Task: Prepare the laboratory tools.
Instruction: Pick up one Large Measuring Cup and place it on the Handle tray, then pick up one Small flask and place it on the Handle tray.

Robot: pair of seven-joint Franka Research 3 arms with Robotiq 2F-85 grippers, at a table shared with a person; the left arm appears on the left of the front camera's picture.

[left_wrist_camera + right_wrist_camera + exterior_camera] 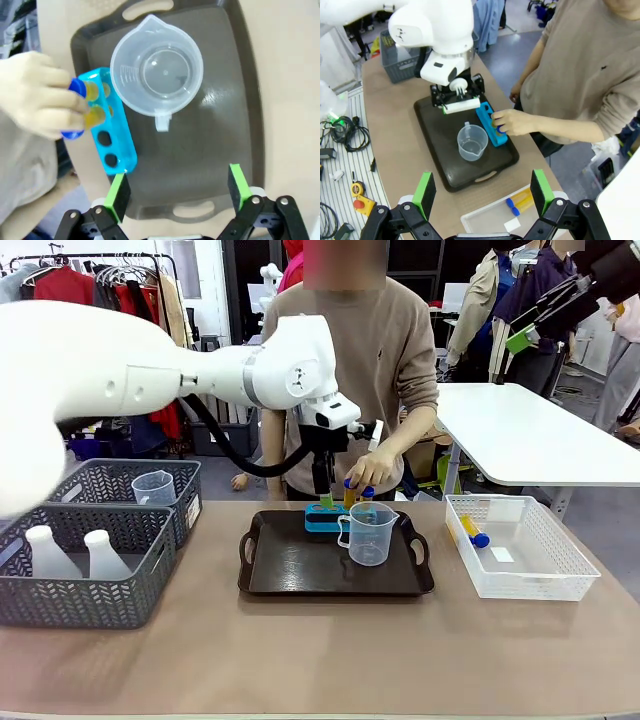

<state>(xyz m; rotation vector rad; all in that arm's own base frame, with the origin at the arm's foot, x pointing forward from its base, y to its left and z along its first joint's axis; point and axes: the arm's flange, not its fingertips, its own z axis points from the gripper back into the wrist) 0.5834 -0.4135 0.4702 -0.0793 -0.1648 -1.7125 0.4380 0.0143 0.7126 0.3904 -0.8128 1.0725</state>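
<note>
A clear handled beaker [367, 533] [157, 70] [472, 142] stands on the dark tray [300, 575] [200, 150] [445, 165]. Behind it sits the small blue rack [322, 518] [112, 145] [487, 116]. A person's hand [372, 472] [35, 100] [512, 122] holds two yellow blue-capped tubes [90, 102] in the rack's holes. My left gripper [322, 485] [179, 192] [457, 97] hangs open just above the tray's far side beside the rack, with nothing between its fingers. My right gripper [528, 325] [483, 192] is raised high at the right, open and empty.
At the right, a white lattice basket [560, 580] [485, 220] holds two yellow tubes [473, 531] [522, 200]. Grey mesh baskets [90, 600] at the left hold two white flasks [50, 550] and another beaker [153, 487]. The person stands at the far edge.
</note>
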